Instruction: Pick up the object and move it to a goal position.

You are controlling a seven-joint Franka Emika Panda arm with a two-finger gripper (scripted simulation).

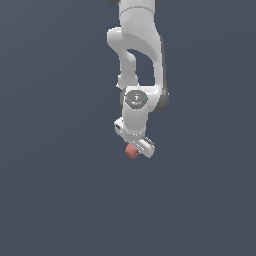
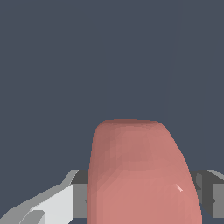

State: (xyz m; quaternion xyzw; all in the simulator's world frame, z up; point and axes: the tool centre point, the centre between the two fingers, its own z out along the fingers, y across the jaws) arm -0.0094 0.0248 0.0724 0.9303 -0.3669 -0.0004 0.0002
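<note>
Here's the white Panda arm (image 1: 137,55) reaching straight down over a plain slate-blue floor (image 1: 50,200), and right at its tip sits the small matte salmon-red lump with blunt facets (image 1: 132,151), tucked against the white two-finger gripper (image 1: 137,148). In the exterior view the lump peeks out on that view's left side of the gripper's lower end, touching it. Whether it rests on the floor or hangs clear, that view doesn't settle.

Over to the wrist view, and the lump (image 2: 138,175) fills the lower middle of the picture, with grey finger pads (image 2: 79,199) showing at both of its flanks. The pads sit right up against its sides with no gap visible, so I'd call this a pinch across the lump's width, fingers closed onto it and not spread.

How will it handle? It looks small and compact, much narrower than the hand, so likely light. The faceted, unyielding shape suggests something stiff that won't squash. The matte skin should give decent friction, though the rounded sides narrowing toward the far end could let it pivot or creep between flat pads. Best hold, by my reading, is across the broad middle where the flanks run closest to parallel, deep between the pads, not out at the tips.

No goal marker shows in either view
</note>
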